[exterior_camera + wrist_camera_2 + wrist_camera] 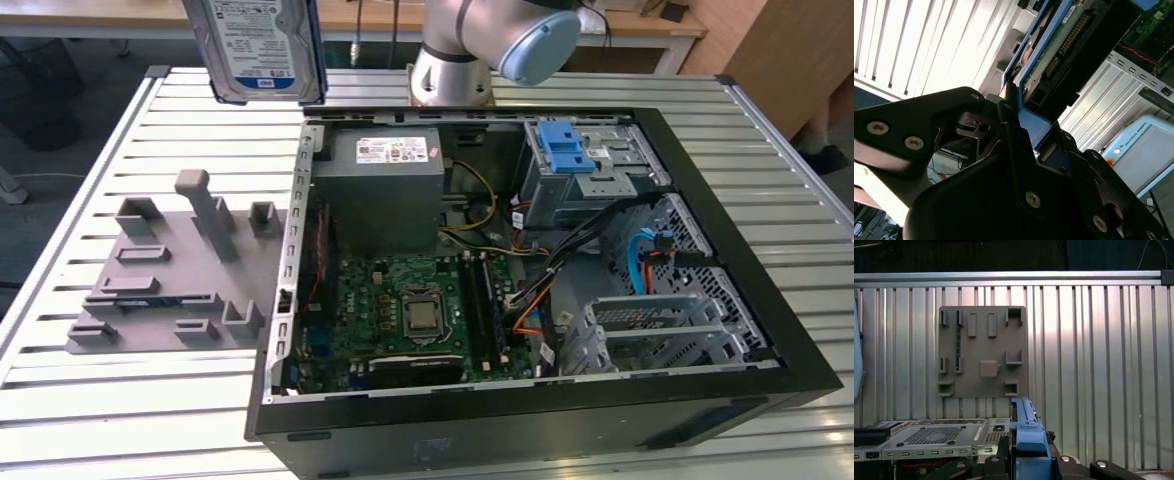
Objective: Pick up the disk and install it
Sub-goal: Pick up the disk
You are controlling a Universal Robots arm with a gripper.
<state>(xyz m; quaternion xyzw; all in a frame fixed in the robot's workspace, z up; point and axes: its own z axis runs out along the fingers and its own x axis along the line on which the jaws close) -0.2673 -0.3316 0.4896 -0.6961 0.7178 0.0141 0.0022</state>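
Slatted metal table (pixel 120 400) fills the exterior view. Open computer case (pixel 534 420) sits centre to lower right, motherboard (pixel 414 310) exposed, blue-latched drive cage (pixel 567 150) in its upper right corner. Arm (pixel 507 40) at top centre. Grey fixture block (pixel 160 290) with upright slots lies at left, just beside the case.

The disk (pixel 260 45) hangs in the air at the upper left of the exterior frame, label facing the camera, clear of the table and well apart from the cage.

In the second wrist view the gripper (pixel 1013 107) is pinched on the disk's edge at the blue side rail (pixel 1029 125), with the circuit-board face and connector pins showing beyond.

My read on handling: stiff metal body, fairly heavy for its size, smooth faces so it could slip. Exposed board and pins look fragile, and shock is bad for it. I judge the edges at the rails are the place to grip, squarely, never the board or connector side.
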